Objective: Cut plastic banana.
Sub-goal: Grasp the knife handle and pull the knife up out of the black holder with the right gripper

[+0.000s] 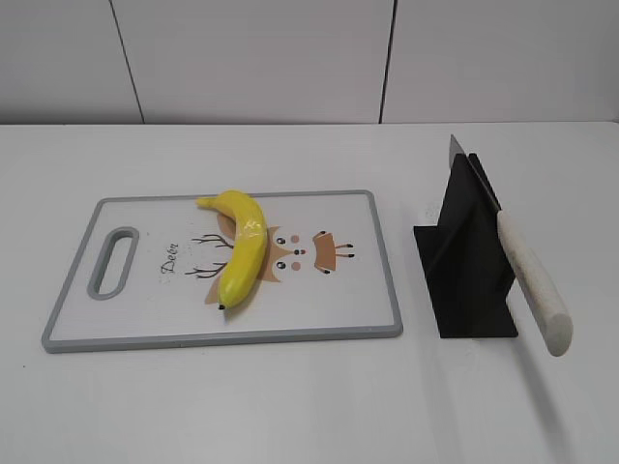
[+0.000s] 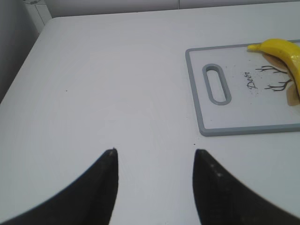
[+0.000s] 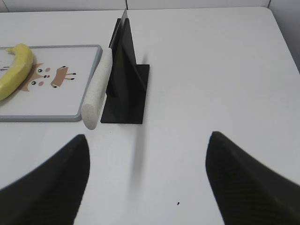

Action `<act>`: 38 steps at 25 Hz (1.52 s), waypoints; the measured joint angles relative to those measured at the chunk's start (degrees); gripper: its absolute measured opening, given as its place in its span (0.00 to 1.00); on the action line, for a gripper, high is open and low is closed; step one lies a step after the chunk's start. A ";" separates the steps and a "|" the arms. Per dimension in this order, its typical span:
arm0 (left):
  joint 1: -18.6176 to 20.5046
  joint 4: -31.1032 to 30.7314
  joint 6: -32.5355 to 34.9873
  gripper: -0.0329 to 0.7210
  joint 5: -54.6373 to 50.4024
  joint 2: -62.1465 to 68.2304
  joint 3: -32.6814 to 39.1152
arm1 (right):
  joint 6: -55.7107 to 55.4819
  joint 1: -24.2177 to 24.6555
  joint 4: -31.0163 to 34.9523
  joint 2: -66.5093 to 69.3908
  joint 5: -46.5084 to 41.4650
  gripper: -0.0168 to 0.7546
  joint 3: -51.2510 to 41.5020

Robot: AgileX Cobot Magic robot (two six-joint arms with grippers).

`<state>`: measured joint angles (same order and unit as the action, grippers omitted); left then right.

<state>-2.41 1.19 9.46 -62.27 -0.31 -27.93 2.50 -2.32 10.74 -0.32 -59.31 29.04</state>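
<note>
The plastic banana (image 1: 242, 246) is glossy yellow and curved, and lies on a white cutting board (image 1: 145, 319) with a grey rim and a deer drawing. It also shows in the left wrist view (image 2: 283, 54) and the right wrist view (image 3: 16, 70). A knife with a pale speckled handle (image 1: 534, 280) rests slanted in a black stand (image 1: 469, 256); the handle (image 3: 97, 96) and stand (image 3: 126, 84) show in the right wrist view. My left gripper (image 2: 154, 152) is open and empty over bare table, left of the board. My right gripper (image 3: 147, 138) is open and empty, in front of the stand. Neither gripper shows in the exterior view.
The white table (image 1: 309, 406) runs to a white panelled wall (image 1: 261, 58) at the back. The board's handle slot (image 1: 114, 261) is at its left end. The table's left edge (image 2: 21, 61) shows in the left wrist view.
</note>
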 joint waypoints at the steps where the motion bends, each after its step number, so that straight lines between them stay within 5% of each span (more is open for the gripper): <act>1: 0.00 0.00 0.00 0.68 0.00 0.00 0.00 | 0.00 0.00 0.00 0.00 0.00 0.79 0.00; 38: 0.00 0.00 0.00 0.68 0.00 0.00 0.00 | 0.06 0.00 2.13 0.00 0.33 0.79 0.00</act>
<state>-2.41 1.19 9.46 -62.27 -0.31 -27.93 2.56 -2.32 12.87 -0.32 -58.98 29.04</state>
